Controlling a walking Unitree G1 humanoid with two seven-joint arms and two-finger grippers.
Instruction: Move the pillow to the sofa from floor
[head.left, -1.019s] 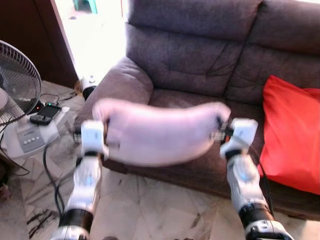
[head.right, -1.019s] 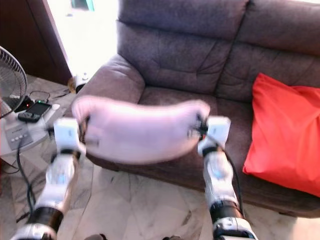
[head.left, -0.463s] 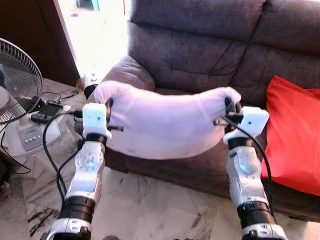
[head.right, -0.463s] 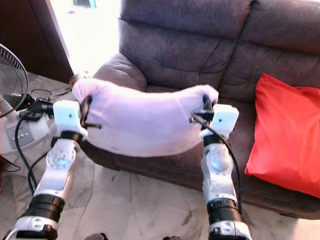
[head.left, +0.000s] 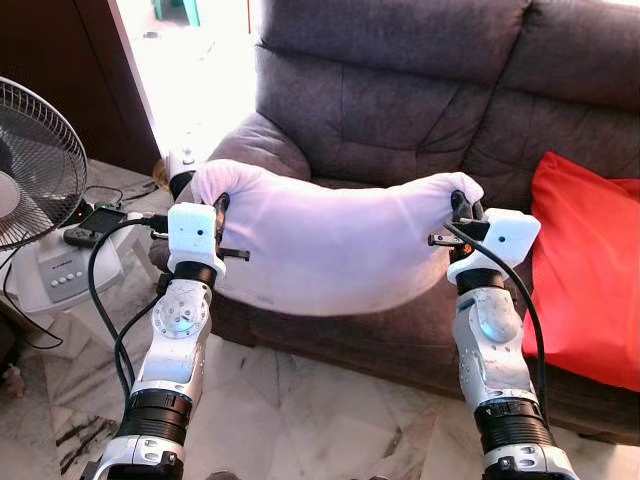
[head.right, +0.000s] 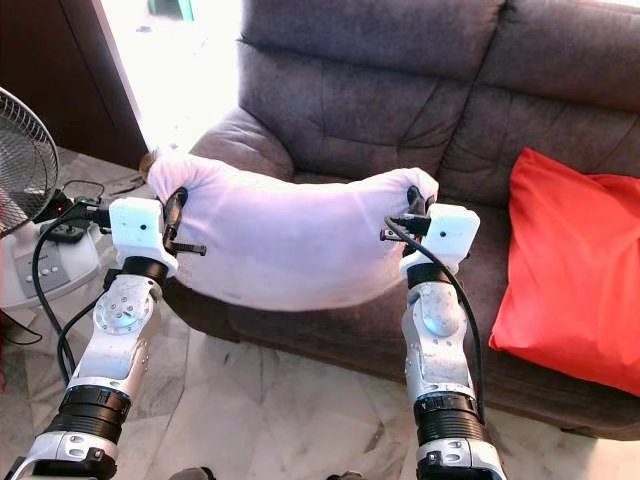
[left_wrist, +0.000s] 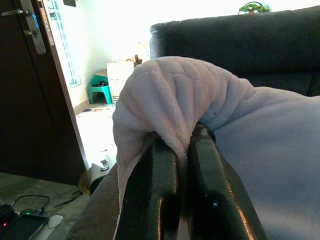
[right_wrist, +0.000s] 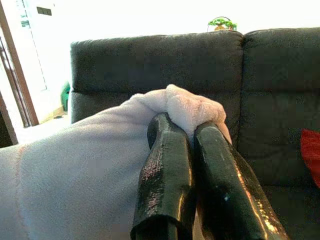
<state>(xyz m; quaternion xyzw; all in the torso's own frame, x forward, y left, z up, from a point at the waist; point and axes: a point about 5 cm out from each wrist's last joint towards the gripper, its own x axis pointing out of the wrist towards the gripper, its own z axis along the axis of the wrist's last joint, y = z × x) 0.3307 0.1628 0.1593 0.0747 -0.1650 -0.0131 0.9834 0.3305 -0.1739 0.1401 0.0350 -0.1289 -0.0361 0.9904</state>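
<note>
Left eye view: pale pink pillow (head.left: 330, 245) held off the floor, sagging before the grey sofa (head.left: 400, 90); left hand (head.left: 215, 215) clamped on one corner, right hand (head.left: 462, 212) clamped on the other. Red cushion (head.left: 585, 275) on the seat; fan (head.left: 35, 165) and phone (head.left: 95, 222) at left. No legible writing.

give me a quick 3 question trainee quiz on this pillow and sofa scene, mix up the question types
1. True or false: the white pillow lies on the floor.
2. What grips each end of the pillow? A) one gripper only B) left gripper and right gripper C) a person
3. What colour is the cushion on the sofa?

Key: 1 false, it hangs held before the sofa. 2 B, jaws shut on its corners. 3 red.
</note>
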